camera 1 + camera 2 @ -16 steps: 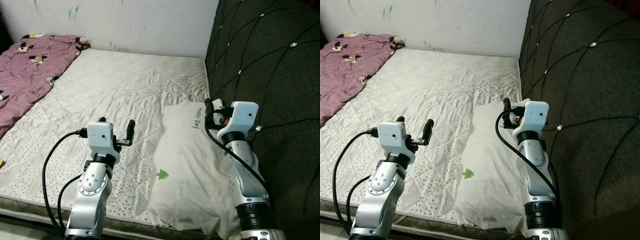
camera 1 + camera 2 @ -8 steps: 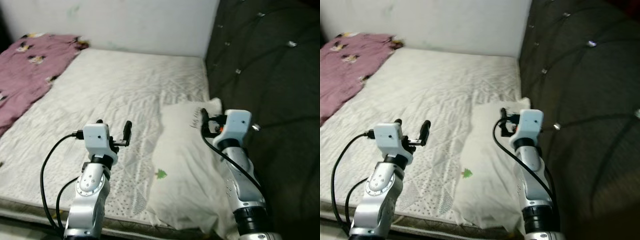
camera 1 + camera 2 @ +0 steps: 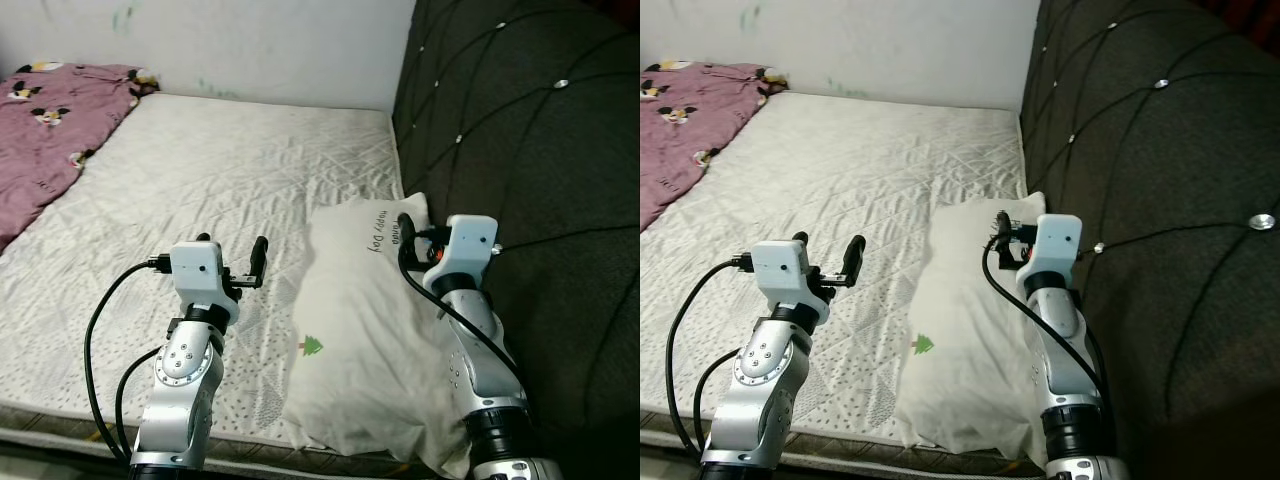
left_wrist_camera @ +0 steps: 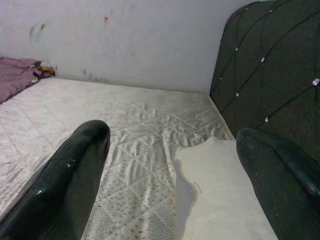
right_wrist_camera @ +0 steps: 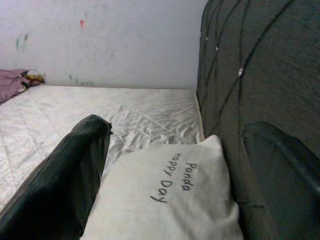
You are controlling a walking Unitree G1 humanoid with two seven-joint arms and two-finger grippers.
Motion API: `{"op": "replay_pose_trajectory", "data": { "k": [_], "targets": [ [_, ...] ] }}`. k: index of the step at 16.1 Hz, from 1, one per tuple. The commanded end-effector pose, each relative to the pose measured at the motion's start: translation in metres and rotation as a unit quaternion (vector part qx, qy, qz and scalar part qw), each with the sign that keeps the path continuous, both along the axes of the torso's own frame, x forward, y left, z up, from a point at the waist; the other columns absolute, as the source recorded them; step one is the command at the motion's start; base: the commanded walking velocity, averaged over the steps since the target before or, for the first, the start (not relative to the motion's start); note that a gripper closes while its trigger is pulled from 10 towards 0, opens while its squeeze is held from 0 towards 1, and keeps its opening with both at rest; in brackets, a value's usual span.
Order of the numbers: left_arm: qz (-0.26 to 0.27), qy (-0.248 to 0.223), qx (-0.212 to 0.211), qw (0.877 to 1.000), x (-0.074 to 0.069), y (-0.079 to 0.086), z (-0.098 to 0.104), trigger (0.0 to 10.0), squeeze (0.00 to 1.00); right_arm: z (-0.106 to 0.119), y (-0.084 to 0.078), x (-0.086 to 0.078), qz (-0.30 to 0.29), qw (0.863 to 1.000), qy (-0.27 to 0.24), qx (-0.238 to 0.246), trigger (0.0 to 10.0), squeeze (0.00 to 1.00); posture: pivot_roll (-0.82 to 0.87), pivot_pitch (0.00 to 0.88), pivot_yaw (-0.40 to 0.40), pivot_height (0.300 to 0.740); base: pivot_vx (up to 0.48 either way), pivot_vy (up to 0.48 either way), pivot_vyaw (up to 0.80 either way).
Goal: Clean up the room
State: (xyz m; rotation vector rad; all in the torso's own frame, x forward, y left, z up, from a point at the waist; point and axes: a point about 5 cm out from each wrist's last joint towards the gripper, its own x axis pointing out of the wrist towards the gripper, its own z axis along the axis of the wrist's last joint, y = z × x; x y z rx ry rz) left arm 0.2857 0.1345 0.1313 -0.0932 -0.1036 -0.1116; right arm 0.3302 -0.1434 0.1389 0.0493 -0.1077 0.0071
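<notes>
white pillow lies on the bed, right side, against the dark tufted headboard; pink blanket sits far left. left gripper hovers over the mattress, jaws spread. right gripper hangs above the pillow's top end. left wrist view: fingers wide apart, pillow ahead. right wrist view: jaws spread, "happy day panda" lettering between them.

The pillow lies on the bed at 3 o'clock, against the headboard; the blanket lies at 10 o'clock.
</notes>
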Motion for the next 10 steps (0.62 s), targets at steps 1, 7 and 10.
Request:
{"op": "replay_pose_trajectory", "data": {
  "k": [1, 7, 10],
  "targets": [
    [-0.002, 0.0, 0.0, 1.0, 0.0014, 0.0001, 0.0, 10.0, 0.0, 0.0039, 0.0045, 0.0018, 0.01, 1.0, -0.008, -0.004, 10.0, 0.0, -0.02, 0.0, -0.013, 0.74, 0.0, 0.292, 0.0],
    [0.001, -0.001, 0.003, 1.0, 0.0039, 0.0002, 0.0011, 10.0, 0.0, 0.0034, 0.0083, 0.002, 0.015, 1.0, -0.008, -0.005, 10.0, 0.0, -0.02, 0.0, -0.014, 0.74, 0.0, 0.334, 0.0],
    [0.0, -0.001, 0.003, 1.0, 0.0049, -0.0004, 0.0011, 10.0, 0.0, 0.0036, 0.0078, 0.0031, 0.014, 1.0, -0.007, -0.005, 10.0, 0.0, -0.02, 0.0, -0.014, 0.74, 0.0, 0.352, 0.0]
  ]
}}
